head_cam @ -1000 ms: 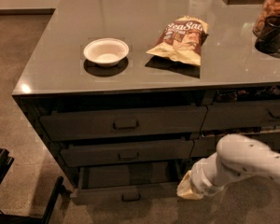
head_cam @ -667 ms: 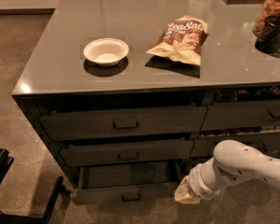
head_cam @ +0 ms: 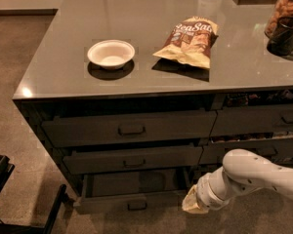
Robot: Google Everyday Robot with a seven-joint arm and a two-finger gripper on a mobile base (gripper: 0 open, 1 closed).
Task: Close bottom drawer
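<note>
Bottom drawer (head_cam: 112,202) stood pulled out, lower centre of frame. Claw (head_cam: 195,204) hung just right of its front corner; we could not tell whether it was open or closed. We judged that an off-centre push there might skew or jam the drawer. Bowl (head_cam: 111,54) and chip bag (head_cam: 188,40) on the counter (head_cam: 63,77) blocked nothing.

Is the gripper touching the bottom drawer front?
Cannot tell. In the camera view the gripper sits at the right end of the open bottom drawer front, overlapping it; neither contact nor gap shows plainly.
</note>
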